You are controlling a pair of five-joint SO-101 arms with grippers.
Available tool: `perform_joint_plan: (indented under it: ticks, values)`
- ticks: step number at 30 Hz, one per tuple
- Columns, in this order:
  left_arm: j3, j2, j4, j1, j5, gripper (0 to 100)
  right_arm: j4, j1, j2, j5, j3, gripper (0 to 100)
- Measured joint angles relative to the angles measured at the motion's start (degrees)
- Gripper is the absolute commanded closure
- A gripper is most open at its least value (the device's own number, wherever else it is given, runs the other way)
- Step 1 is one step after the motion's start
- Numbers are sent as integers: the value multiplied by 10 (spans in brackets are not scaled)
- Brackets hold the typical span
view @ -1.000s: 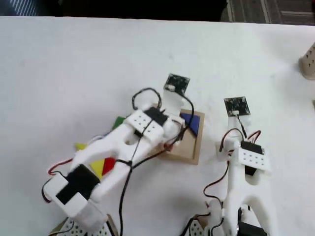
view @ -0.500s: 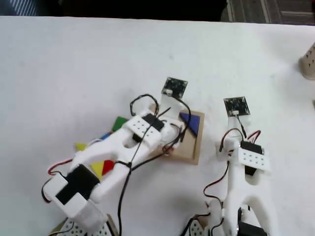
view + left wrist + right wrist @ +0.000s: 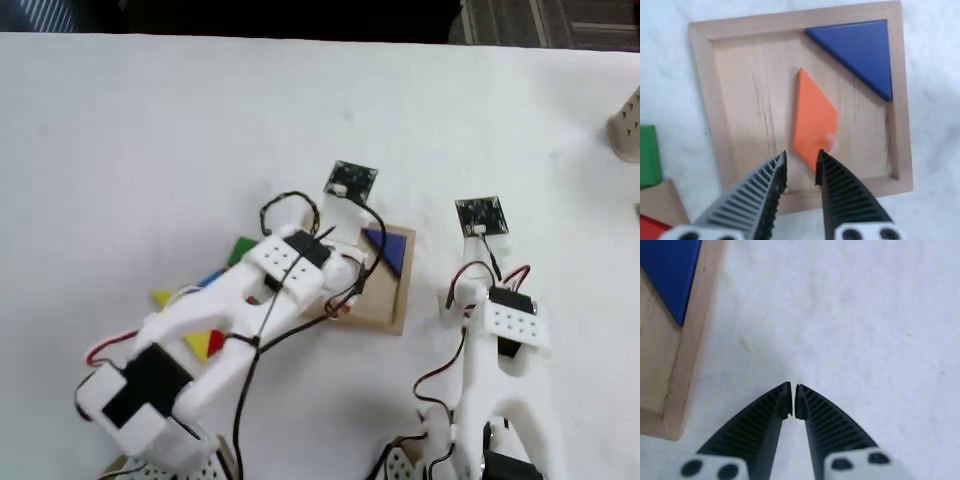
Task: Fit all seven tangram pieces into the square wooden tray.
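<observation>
A white table [image 3: 150, 120] is seen, and its surface is marked with a few small dark specks. At its right edge, well apart from everything else, a beige object with rows of small holes [image 3: 627, 124] is cut off by the frame. Beyond the far edge, a dark strip is seen, with a blue-white striped thing [image 3: 40, 14] at the left and a grey patterned floor [image 3: 560, 22] at the right.

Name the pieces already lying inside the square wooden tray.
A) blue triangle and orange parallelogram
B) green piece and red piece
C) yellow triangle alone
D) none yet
A: the left wrist view shows the blue triangle tucked into a corner of the tray, and the orange parallelogram lying flat near its middle.
</observation>
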Motion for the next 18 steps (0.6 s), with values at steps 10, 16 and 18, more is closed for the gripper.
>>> perform_joint_plan:
  ticks: [10,16,18]
  values:
    - [0,-27,9,-96,0,977,0,0,0,0,0,978]
    - [0,-18,9,-83,0,977,0,1,0,0,0,978]
    - [0,-18,1,-71,0,977,0,0,0,0,0,978]
